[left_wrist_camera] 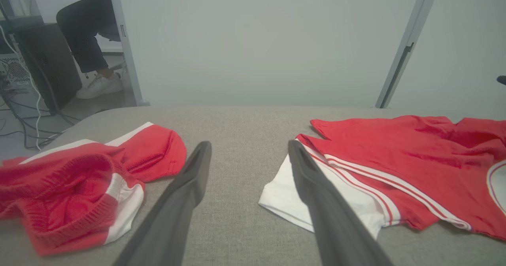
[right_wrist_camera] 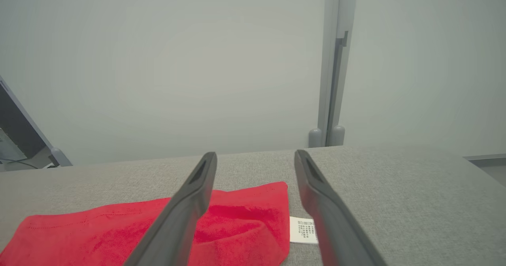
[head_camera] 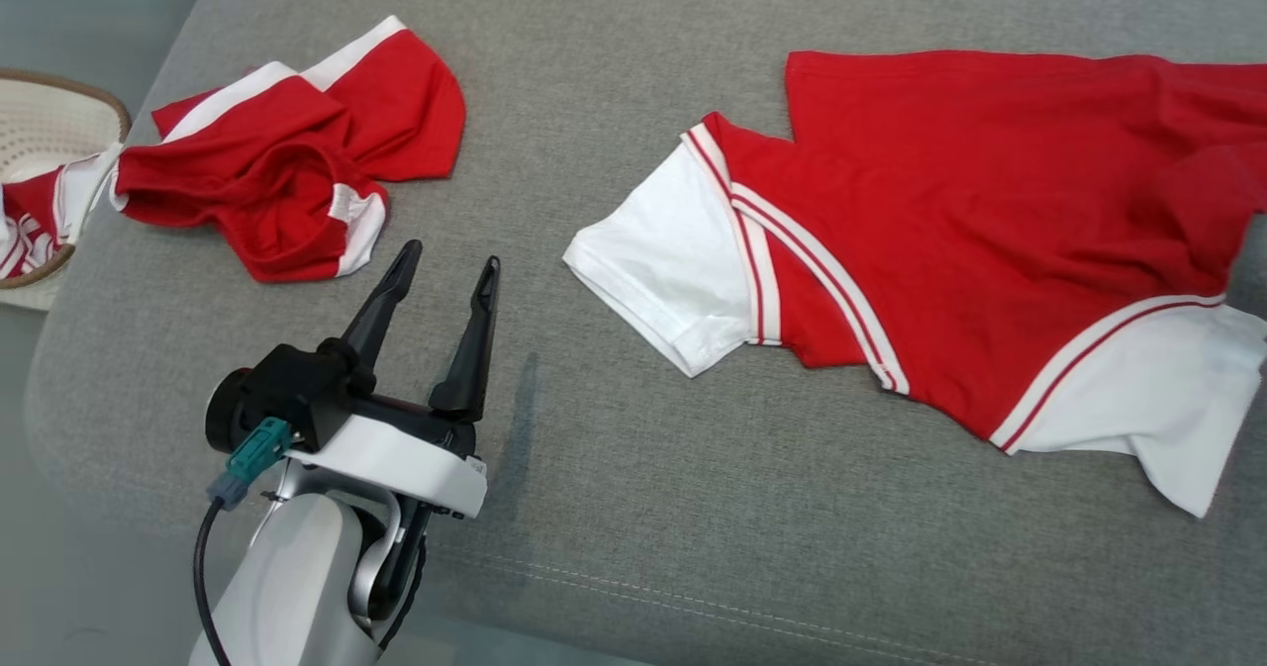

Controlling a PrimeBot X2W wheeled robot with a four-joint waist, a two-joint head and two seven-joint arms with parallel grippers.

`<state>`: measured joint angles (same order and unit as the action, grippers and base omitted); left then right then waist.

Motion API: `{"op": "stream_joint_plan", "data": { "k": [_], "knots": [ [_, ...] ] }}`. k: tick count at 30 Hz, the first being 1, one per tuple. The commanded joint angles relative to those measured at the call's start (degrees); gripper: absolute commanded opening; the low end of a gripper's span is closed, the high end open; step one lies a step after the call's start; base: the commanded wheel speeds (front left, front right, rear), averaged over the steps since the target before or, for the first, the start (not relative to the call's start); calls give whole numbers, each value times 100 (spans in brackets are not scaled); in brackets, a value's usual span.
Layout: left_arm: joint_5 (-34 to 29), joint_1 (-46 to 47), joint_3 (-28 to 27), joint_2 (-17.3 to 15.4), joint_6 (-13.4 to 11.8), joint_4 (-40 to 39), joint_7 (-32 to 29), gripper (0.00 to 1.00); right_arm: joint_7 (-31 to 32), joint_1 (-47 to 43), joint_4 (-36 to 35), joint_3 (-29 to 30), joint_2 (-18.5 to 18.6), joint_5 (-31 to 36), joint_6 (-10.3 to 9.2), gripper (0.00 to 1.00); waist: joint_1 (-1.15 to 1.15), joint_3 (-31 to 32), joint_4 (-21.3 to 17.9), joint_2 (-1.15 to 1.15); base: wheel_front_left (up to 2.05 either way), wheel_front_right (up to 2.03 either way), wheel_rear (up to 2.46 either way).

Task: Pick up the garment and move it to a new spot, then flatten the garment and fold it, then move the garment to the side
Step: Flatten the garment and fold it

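Note:
The garment (head_camera: 940, 201), a red shirt with white striped sleeves, lies spread on the right half of the grey padded table (head_camera: 633, 468). Its near white sleeve (left_wrist_camera: 284, 195) lies just right of my left gripper (head_camera: 451, 255), which is open and empty above bare table between the two piles. In the left wrist view the left gripper (left_wrist_camera: 250, 143) frames bare grey cloth. My right gripper (right_wrist_camera: 256, 153) is open with nothing between its fingers. It is held level, short of the red hem (right_wrist_camera: 237, 218) of the garment, beside a white care label (right_wrist_camera: 303, 229).
A second, crumpled red and white garment (head_camera: 287, 161) lies at the table's left. A woven basket (head_camera: 99, 92) holding more red and white cloth sits past the left edge. A seated person's leg and white shoe (left_wrist_camera: 99, 85) show behind a partition, far left.

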<state>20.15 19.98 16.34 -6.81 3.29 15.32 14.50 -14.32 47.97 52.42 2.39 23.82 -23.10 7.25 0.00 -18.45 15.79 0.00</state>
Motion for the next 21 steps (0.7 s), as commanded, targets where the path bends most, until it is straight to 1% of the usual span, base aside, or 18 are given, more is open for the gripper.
{"op": "stream_joint_plan", "data": {
  "k": [1,5,8,11,17,21],
  "knots": [
    [-37,26,-243,-214,-61,-175,50,100,-67,-394,-534,-31,-72,239,24,100,0,148,-222,0,0,0,0],
    [-21,-210,-363,-349,-178,-278,32,100,-67,-1301,-1687,107,-510,601,24,100,0,376,-525,0,0,0,0],
    [9,-435,-465,-477,-268,-392,-36,100,-67,-1938,-2474,61,-831,807,24,100,0,554,-746,0,0,0,0],
    [38,-632,-536,-577,-341,-531,-122,100,-67,-2510,-3106,-7,-1103,974,24,100,0,719,-914,0,0,0,0],
    [76,-1005,-577,-626,-500,-847,-252,100,-67,-3400,-3983,-23,-1520,1268,24,100,0,965,-1137,0,0,0,0],
    [140,-1236,-622,-644,-590,-1010,-339,100,-67,-3875,-4377,33,-1725,1403,24,100,0,1109,-1230,0,0,0,0]
  ]
}}
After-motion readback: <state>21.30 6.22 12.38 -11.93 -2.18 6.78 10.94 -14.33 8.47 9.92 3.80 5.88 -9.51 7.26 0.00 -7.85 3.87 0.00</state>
